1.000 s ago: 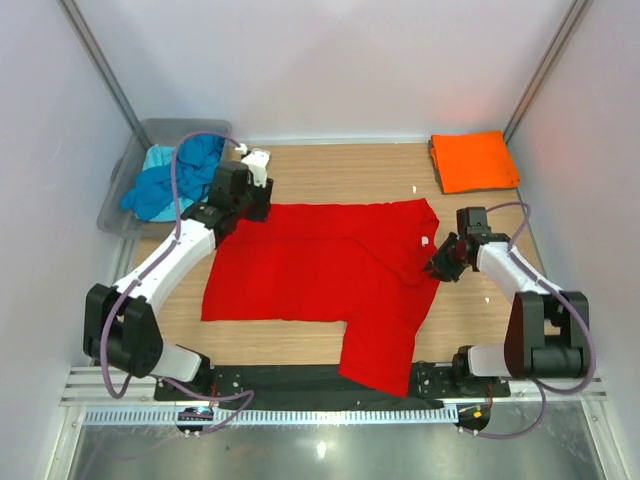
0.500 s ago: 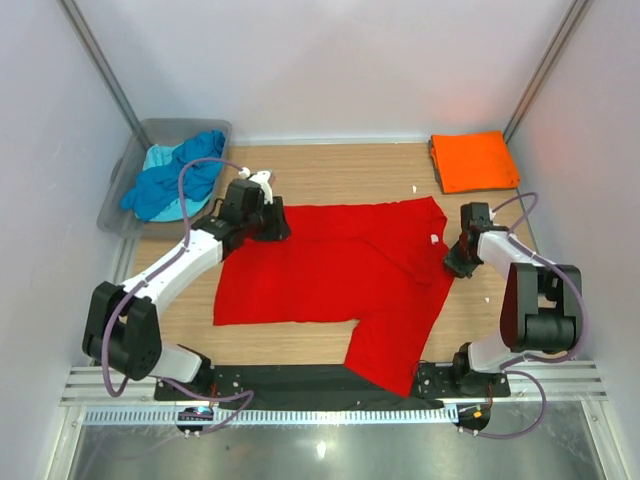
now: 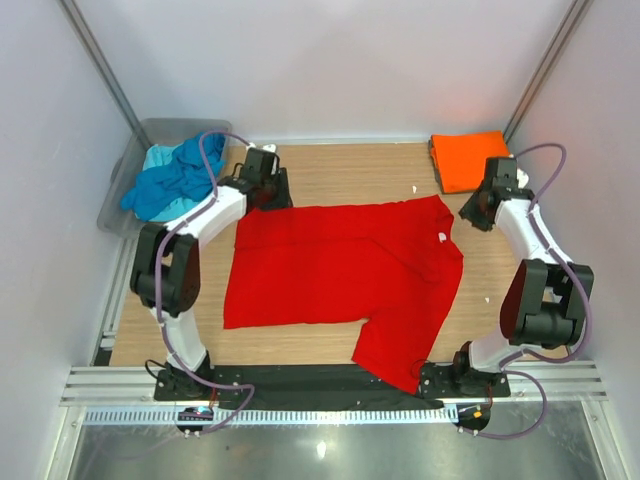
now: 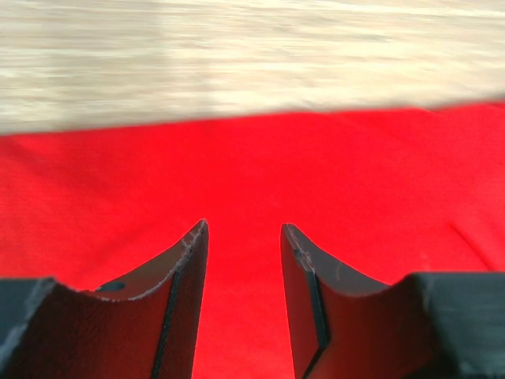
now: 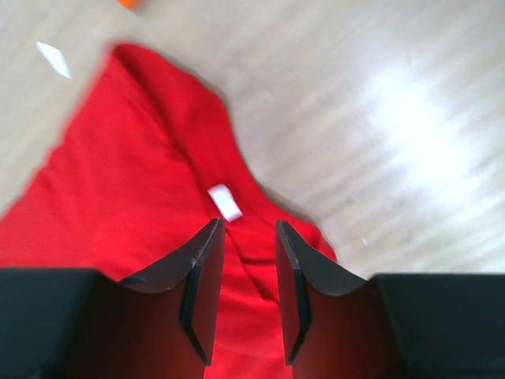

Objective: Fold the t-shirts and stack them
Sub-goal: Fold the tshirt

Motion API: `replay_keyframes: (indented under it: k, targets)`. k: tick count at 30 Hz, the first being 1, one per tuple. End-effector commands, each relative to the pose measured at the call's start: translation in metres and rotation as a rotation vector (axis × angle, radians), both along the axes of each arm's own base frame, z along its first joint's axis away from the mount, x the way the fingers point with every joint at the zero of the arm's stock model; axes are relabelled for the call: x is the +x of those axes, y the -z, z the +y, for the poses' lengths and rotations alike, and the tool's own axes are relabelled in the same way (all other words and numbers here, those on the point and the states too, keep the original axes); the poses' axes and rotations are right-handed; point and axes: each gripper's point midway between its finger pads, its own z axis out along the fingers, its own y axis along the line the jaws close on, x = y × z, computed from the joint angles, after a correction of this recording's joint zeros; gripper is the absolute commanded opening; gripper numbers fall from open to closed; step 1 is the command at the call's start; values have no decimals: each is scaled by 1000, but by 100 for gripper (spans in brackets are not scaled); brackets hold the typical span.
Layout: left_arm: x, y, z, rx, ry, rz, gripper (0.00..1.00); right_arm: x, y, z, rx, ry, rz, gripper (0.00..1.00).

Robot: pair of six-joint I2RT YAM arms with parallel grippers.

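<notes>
Directly beneath left claw [image 4: 243, 227], red t-shirt [image 4: 355, 174].

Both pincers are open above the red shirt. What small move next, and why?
Probably lower the left pincer onto the far edge of the red shirt and close. The shirt lies partly folded, and both pincers are open and empty, the right pincer near the collar label.

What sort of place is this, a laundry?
Likely a robot lab test booth, not a laundry: white walls box in a wooden table, a left arm and right arm are mounted at its edge, with a red shirt lying between them.
</notes>
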Motion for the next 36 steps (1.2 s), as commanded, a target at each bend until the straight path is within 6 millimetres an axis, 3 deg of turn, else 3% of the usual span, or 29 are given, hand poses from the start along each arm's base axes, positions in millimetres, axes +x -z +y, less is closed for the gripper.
replay_keyframes:
  k: [1, 3, 4, 6, 8, 9, 11, 12, 16, 22, 36]
  targets:
    - [17, 23, 37, 94, -86, 54, 43, 40, -21, 1, -53, -115, -93, 39]
    - [21, 28, 43, 77, -103, 77, 41, 62, -27, 2, -62, -150, -133, 40]
    - [23, 36, 51, 79, -119, 95, 40, 70, -12, 4, -64, -185, -103, 41]
    - [26, 38, 57, 91, -115, 103, 40, 91, -14, 10, -77, -237, -121, 44]
    - [27, 44, 65, 125, -119, 115, 40, 102, 5, 22, -115, -320, -76, 46]
    - [26, 45, 70, 155, -110, 119, 39, 110, 0, 23, -147, -333, -83, 46]
    - [29, 49, 79, 205, -122, 116, 39, 117, 15, 31, -183, -388, -46, 46]
    - [29, 52, 83, 226, -118, 122, 40, 123, 12, 32, -199, -395, -51, 46]
    - [31, 68, 101, 249, -150, 161, 39, 131, 25, 31, -251, -426, -17, 46]
    - [35, 80, 112, 250, -162, 196, 38, 144, 39, 29, -275, -453, 4, 42]
    - [34, 92, 115, 261, -163, 221, 38, 163, 47, 31, -272, -429, -14, 35]
